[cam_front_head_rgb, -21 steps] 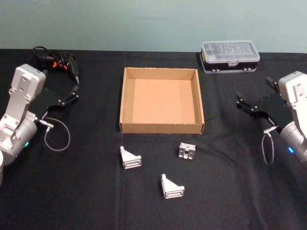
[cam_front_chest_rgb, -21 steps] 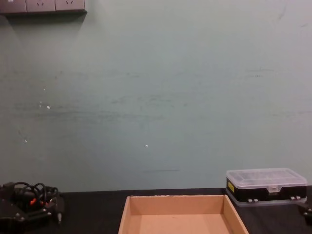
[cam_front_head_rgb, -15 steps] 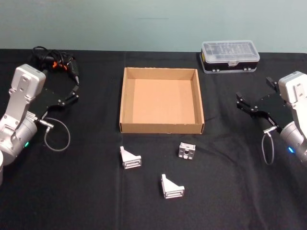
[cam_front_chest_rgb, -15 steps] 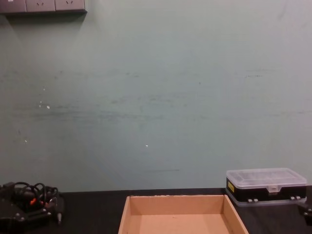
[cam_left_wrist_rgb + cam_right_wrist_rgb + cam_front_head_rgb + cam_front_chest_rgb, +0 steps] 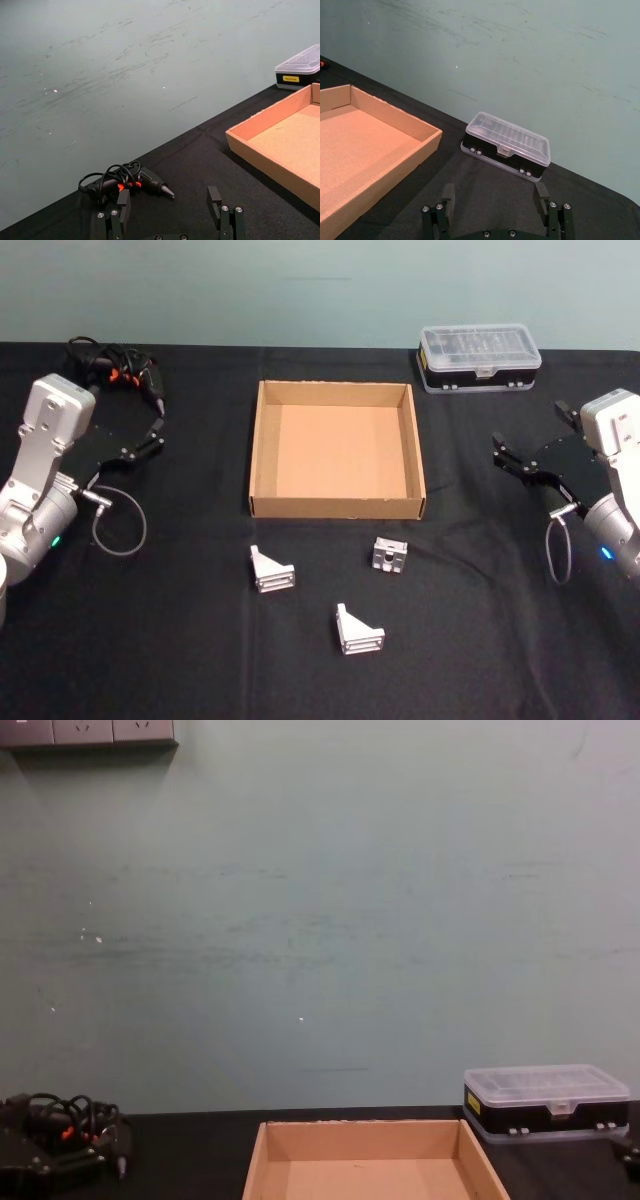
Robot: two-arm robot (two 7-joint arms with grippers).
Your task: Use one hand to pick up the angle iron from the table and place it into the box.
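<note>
**Table** (image 5: 180,660): black top; carries every item.

**Box** (image 5: 337,506): open, nothing inside. It sits mid-table, toward the far edge.

**Left gripper** (image 5: 153,437): near the table's left edge, fingers spread wide, holding nothing.

**Right gripper** (image 5: 503,458): near the right edge, likewise wide and unloaded.

**Angle irons:** three lie between the box's front wall and the near edge.
- The left angle iron (image 5: 270,569) lies off the box's front left corner.
- The right angle iron (image 5: 390,555) lies off its front right corner.
- The near angle iron (image 5: 358,631) lies closest to the near edge.

**Finding:** the right angle iron appears the shortest reach. It lies inward of the right gripper and toward the near edge. The left and near pieces run lengthwise roughly along the near edge, each with its upright flange at the left end. The right piece looks nearly square, so its long axis cannot be told.
</note>
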